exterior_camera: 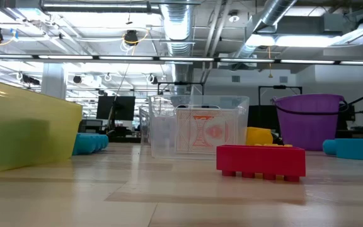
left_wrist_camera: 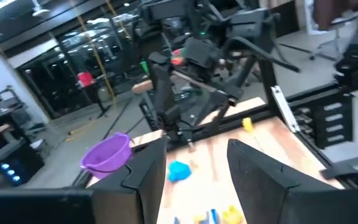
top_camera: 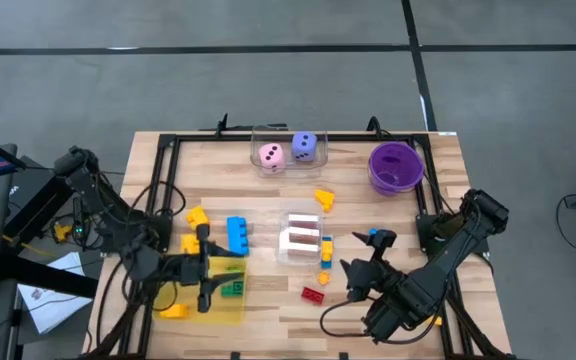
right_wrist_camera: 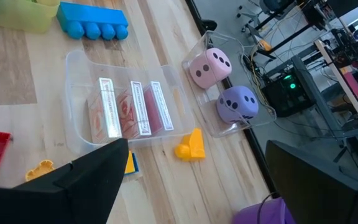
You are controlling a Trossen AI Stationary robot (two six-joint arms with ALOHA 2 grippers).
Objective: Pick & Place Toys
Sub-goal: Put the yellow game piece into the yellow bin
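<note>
Toys lie loose on the wooden table: a blue brick [top_camera: 237,232], a yellow brick [top_camera: 196,216], a red brick [top_camera: 313,294], a yellow shape [top_camera: 324,198] and a small blue piece [top_camera: 376,235]. A green brick [top_camera: 231,288] lies in the yellow translucent tray [top_camera: 230,310]. Playing cards stand in a clear box [top_camera: 303,238]. A pink die [top_camera: 271,156] and a purple die [top_camera: 305,147] sit in another clear box. My left gripper [top_camera: 208,270] hovers open above the tray's right part, pointing level toward the table's right. My right gripper [top_camera: 351,283] hangs open above the table, right of the red brick.
A purple round bowl [top_camera: 396,165] stands at the far right. A black frame runs along the table's edges. A yellow piece [top_camera: 173,311] lies at the tray's near left corner. Bare wood shows near the table's front edge [top_camera: 288,335].
</note>
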